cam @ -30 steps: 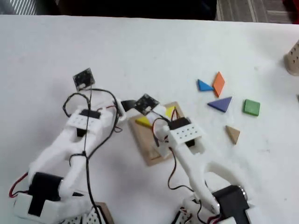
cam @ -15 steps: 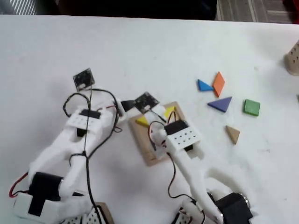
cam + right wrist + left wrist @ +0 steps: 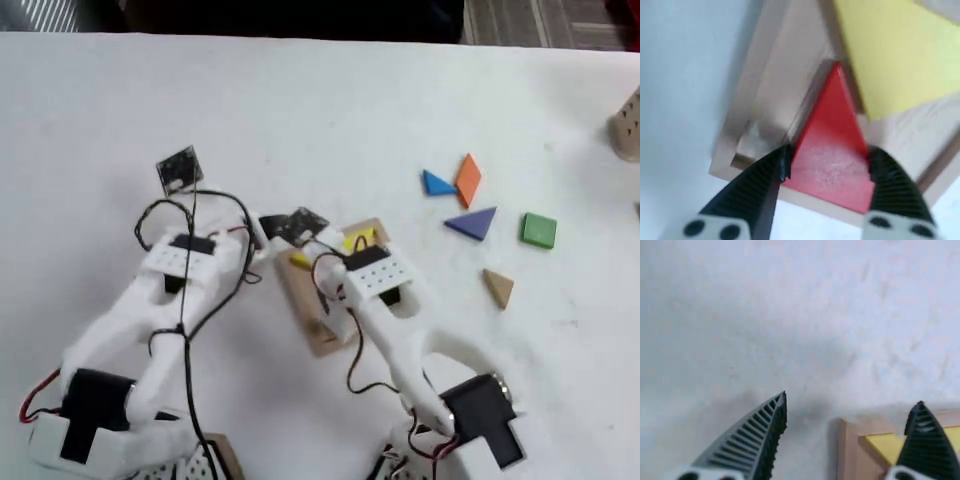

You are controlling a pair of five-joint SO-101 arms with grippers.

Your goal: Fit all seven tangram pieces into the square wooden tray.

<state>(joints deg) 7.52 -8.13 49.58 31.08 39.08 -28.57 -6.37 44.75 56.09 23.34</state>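
A white table (image 3: 300, 110) fills the scene, with a dark floor strip along its far edge. Two white arms sit side by side at the near edge. The square wooden tray (image 3: 322, 340) lies between them, partly under the right arm.

The right end effector (image 3: 830, 157) hangs over the tray, narrowed onto a red triangle (image 3: 832, 150). One ribbed finger is on each sloping side, near the wide base. The triangle's long axis runs from that base straight away from the end effector. Its tip lies beside an edge of a yellow piece (image 3: 890, 55) already in the tray. One sloping side runs close along the tray's inner wall, and the base sits at the near rim. Whether it lies flat on the tray floor cannot be told. Seating it likely depends on that wall-side edge.

The left end effector (image 3: 851, 400) is spread wide and holds nothing. It hangs at a tray corner, one finger over bare table and the other over the rim by the yellow piece.

Five pieces lie loose well apart from the tray, on the right arm's side, so that arm is nearer: blue triangle (image 3: 437, 183), orange parallelogram (image 3: 468, 179), purple triangle (image 3: 472, 222), green square (image 3: 538, 230), tan triangle (image 3: 498, 288).

No brand, label or writing can be read.
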